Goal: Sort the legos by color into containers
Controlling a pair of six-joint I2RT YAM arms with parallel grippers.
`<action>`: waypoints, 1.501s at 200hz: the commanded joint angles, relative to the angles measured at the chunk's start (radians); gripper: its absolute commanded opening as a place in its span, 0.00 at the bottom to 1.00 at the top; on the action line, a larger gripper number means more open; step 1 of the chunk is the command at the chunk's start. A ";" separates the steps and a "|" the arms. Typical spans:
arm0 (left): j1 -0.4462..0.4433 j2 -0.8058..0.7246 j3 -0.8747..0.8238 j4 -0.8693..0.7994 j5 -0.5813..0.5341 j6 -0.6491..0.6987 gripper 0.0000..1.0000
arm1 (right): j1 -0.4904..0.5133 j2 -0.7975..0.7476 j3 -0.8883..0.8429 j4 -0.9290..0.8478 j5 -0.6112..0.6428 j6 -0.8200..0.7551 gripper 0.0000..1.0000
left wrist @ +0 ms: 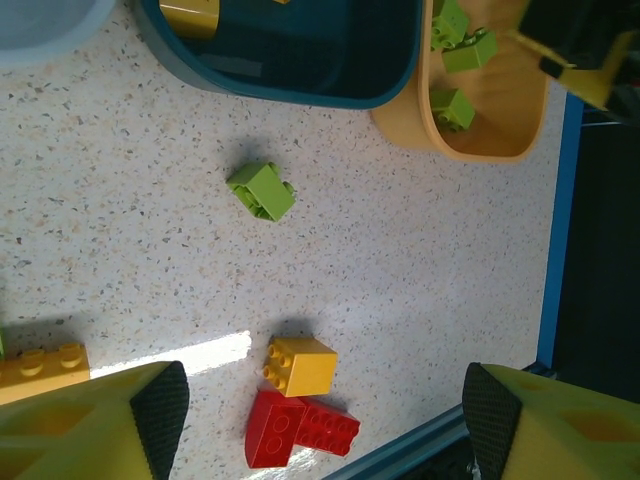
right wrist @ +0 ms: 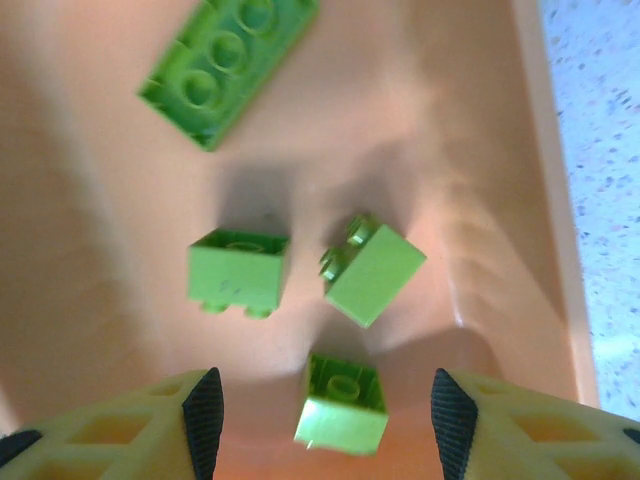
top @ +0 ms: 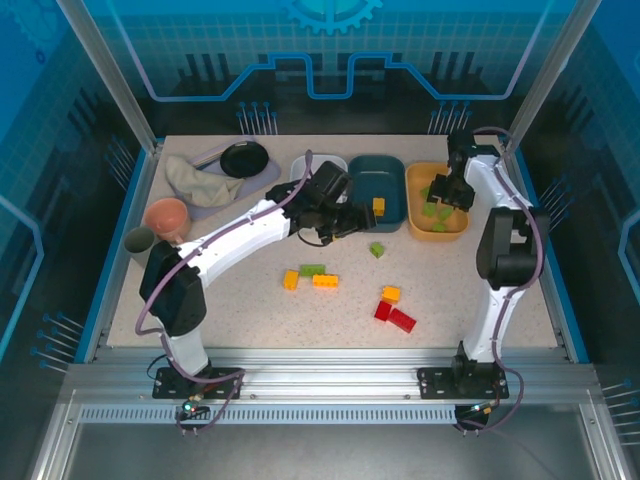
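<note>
My left gripper (top: 356,218) hovers open over the table in front of the dark teal tray (top: 378,170), which holds a yellow brick (top: 379,206). Below its open fingers lie a yellow brick (left wrist: 300,366) and two red bricks (left wrist: 300,430), with a green brick (left wrist: 262,190) farther off. My right gripper (right wrist: 330,412) stands open above the orange tray (right wrist: 480,200). A blurred green brick (right wrist: 343,402) sits loose between its pads, touching neither. Other green bricks (right wrist: 238,270) lie in that tray. The left arm covers most of the white tray (top: 299,165).
More yellow and green bricks (top: 312,270) lie mid-table. A pink bowl (top: 168,215), a grey mug (top: 138,240), a crumpled cloth (top: 200,180) and a black dish (top: 244,158) crowd the back left. The table's blue edge (left wrist: 556,230) runs close to the red bricks.
</note>
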 commanded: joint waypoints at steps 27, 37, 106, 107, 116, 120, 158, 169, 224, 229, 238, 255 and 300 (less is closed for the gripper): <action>-0.032 0.103 0.069 -0.146 0.037 -0.060 0.74 | 0.137 -0.347 -0.092 -0.002 -0.034 -0.041 0.61; -0.051 0.134 0.091 -0.161 0.051 -0.052 0.73 | 0.185 -0.423 -0.169 0.004 -0.029 -0.033 0.63; -0.191 0.295 0.220 -0.286 -0.006 0.070 0.75 | 0.377 -1.020 -0.591 -0.142 -0.108 0.214 0.71; -0.193 0.296 0.220 -0.286 -0.006 0.073 0.75 | 0.378 -1.028 -0.592 -0.145 -0.110 0.216 0.71; -0.219 0.305 0.227 -0.290 -0.012 0.098 0.75 | 0.385 -1.097 -0.593 -0.162 -0.124 0.227 0.72; -0.231 0.312 0.231 -0.294 -0.016 0.110 0.75 | 0.386 -1.124 -0.591 -0.167 -0.126 0.230 0.73; -0.305 0.345 0.248 -0.362 0.002 0.046 0.77 | 0.386 -1.216 -0.480 -0.196 -0.077 0.199 0.78; -0.311 0.346 0.233 -0.367 0.013 -0.003 0.77 | 0.385 -1.211 -0.469 -0.185 -0.073 0.187 0.78; -0.332 0.426 0.264 -0.413 -0.036 -0.008 0.66 | 0.386 -1.224 -0.519 -0.143 -0.130 0.195 0.77; -0.336 0.430 0.262 -0.405 -0.038 -0.001 0.65 | 0.386 -1.225 -0.524 -0.146 -0.134 0.195 0.77; -0.343 0.441 0.266 -0.394 -0.038 0.018 0.65 | 0.385 -1.227 -0.531 -0.149 -0.135 0.195 0.77; -0.356 0.469 0.298 -0.406 -0.053 0.054 0.66 | 0.385 -1.232 -0.533 -0.151 -0.137 0.193 0.77; -0.356 0.511 0.337 -0.431 -0.100 0.093 0.66 | 0.385 -1.215 -0.520 -0.144 -0.141 0.197 0.76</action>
